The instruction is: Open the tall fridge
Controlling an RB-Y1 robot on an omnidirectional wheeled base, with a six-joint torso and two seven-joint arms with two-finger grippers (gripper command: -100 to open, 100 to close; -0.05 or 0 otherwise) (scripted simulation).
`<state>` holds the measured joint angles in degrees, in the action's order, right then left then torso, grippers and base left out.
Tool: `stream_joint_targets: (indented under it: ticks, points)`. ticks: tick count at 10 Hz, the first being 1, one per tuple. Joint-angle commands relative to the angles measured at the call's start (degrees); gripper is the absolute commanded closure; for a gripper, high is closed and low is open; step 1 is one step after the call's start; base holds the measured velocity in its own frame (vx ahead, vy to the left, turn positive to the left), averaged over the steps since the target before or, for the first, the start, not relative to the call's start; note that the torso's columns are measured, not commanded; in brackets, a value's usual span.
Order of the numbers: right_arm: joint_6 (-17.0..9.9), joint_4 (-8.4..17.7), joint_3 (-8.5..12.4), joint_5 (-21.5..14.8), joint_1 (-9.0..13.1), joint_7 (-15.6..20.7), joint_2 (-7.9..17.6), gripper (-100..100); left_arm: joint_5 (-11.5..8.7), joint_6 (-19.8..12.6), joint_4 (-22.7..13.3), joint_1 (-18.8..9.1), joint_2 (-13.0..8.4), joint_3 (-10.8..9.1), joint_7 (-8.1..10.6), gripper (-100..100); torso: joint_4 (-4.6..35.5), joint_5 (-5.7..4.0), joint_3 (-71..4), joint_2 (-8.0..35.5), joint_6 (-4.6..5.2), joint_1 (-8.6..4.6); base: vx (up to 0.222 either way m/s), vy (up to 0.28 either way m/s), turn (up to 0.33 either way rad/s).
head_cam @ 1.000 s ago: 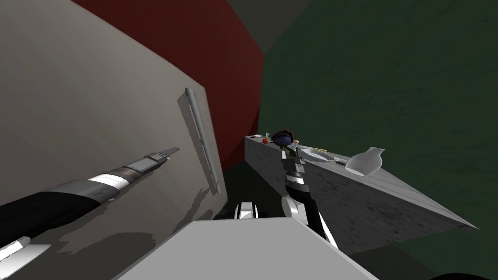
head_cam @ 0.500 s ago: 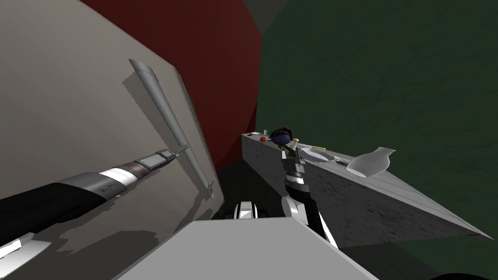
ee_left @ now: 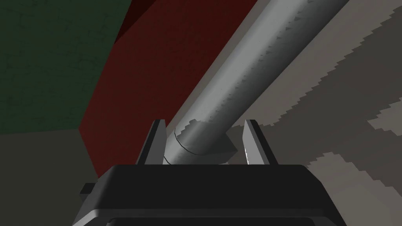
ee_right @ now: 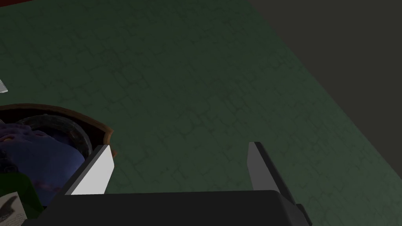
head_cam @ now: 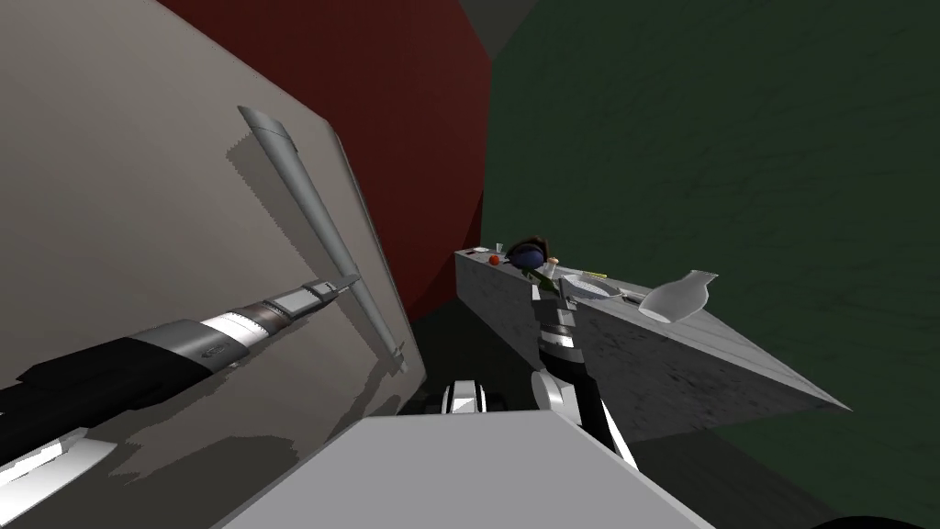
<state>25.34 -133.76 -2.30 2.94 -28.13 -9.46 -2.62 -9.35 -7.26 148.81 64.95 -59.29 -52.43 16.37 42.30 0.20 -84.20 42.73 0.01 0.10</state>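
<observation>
The left gripper's (ee_left: 204,124) two fingers (ee_left: 156,140) sit wide open around the lower end of the one grey bar handle (ee_left: 251,70); a second ago their tips were short of it. The handle runs up the tall fridge's beige door (head_cam: 138,184) on the left, whose edge stands nearer than before. The right gripper (ee_right: 178,148) hangs with both fingers wide apart, beside one grey counter (head_cam: 661,367) on the right that bears one pale vase (head_cam: 675,298) and one small red thing (head_cam: 494,260)
</observation>
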Motion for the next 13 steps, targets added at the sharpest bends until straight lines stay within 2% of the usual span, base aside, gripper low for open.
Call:
stream_joint_targets:
  ticks: [1,7,8,9,10,13]
  points:
    - [0.00,0.00,0.00,0.00,0.00,0.00,0.00,0,0.35,2.51,0.19,-0.37,-2.54,0.59,1.33,100,0.06,-0.02,-0.06,-0.06,-0.11,0.09,-0.304,0.040,-0.047]
    - [0.00,0.00,0.01,0.00,0.00,0.00,0.00,0,1.84,8.80,-0.42,-2.20,-9.29,2.12,4.14,100,0.23,-0.15,-0.29,-0.20,-0.21,0.26,-0.312,0.019,-0.040]
    - [0.00,0.00,0.00,0.00,0.00,0.00,0.00,0,1.76,7.83,-0.38,-2.43,-9.07,2.44,3.68,100,0.15,-0.14,-0.26,-0.23,-0.18,0.09,-0.139,-0.008,-0.027]
    - [0.00,0.00,0.00,0.00,-0.02,0.00,0.00,0,1.79,10.77,-0.13,-2.36,-10.59,2.97,3.68,100,0.15,-0.24,-0.58,-0.67,-0.19,0.04,-0.209,0.049,-0.063]
    - [0.00,0.00,0.01,0.00,-0.01,0.00,0.01,0,1.79,10.77,-0.13,-2.36,-10.59,2.97,3.68,100,0.00,-0.21,-0.49,-0.50,0.05,0.03,-0.238,0.121,-0.087]
    - [0.00,0.00,0.01,0.00,-0.01,0.00,0.01,0,1.67,14.70,0.02,-2.46,-12.45,3.24,3.71,100,0.10,-0.01,-0.18,-0.14,-0.23,0.31,-0.259,0.101,-0.074]
